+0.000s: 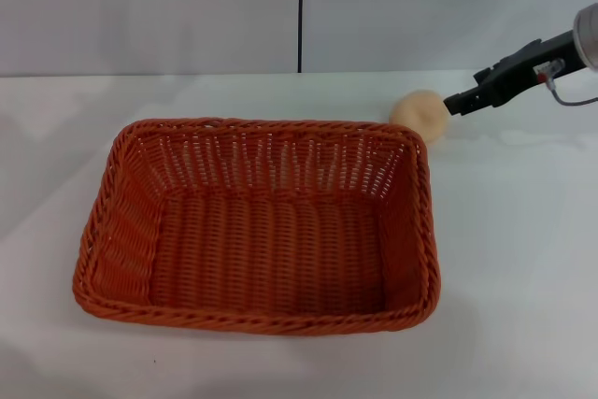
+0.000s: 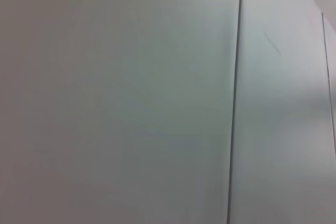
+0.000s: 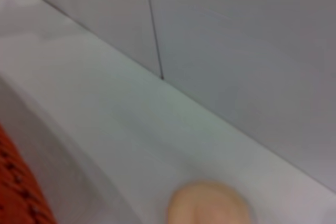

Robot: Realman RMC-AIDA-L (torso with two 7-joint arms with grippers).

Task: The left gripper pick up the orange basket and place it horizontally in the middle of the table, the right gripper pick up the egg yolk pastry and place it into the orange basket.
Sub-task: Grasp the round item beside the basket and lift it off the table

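The orange basket (image 1: 257, 231) lies flat and lengthwise on the white table (image 1: 514, 259), empty inside. The egg yolk pastry (image 1: 420, 114), a pale peach ball, lies on the table just beyond the basket's far right corner, partly hidden by the rim there. My right gripper (image 1: 456, 104) reaches in from the right at the far side, its dark tip against the pastry's right side and open. The right wrist view shows the pastry (image 3: 209, 203) close up, with a strip of the basket (image 3: 21, 187) at the edge. My left gripper is out of view; its wrist view shows only a wall.
A pale wall (image 1: 187, 7) with a dark vertical seam (image 1: 301, 11) rises behind the table's far edge. Bare tabletop lies to the right and front of the basket.
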